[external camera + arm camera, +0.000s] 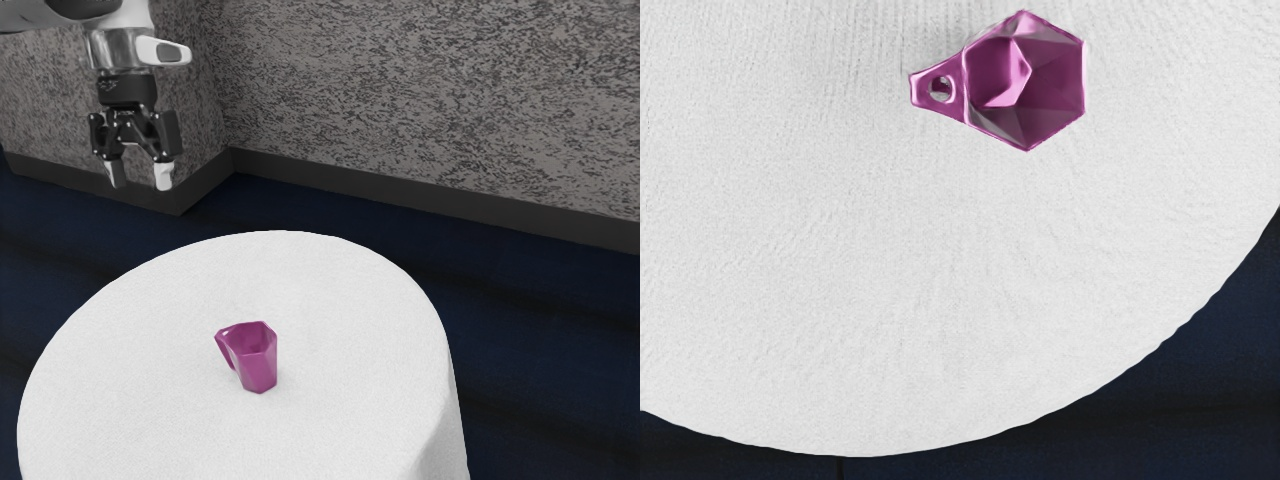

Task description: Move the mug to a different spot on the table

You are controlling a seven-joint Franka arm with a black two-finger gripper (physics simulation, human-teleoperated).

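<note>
The claw [139,178] hangs high at the exterior view's far left, its fingers spread and holding nothing. The purple mug [250,356] stands upright near the middle of the round white tabletop [350,300], well apart from it.

The glossy, faceted magenta-purple mug [250,357] shows paler pink highlights along its edges and a darker plum interior. The white-clothed round table [330,290] carries a fine, even woven texture. The black two-finger gripper [139,180] ends in white fingertips [164,179] below a silver-and-white wrist [120,47]. The rough stone wall [450,90] is speckled grey and black, its baseboard [420,195] is charcoal, and the floor [540,320] is deep navy.
</note>
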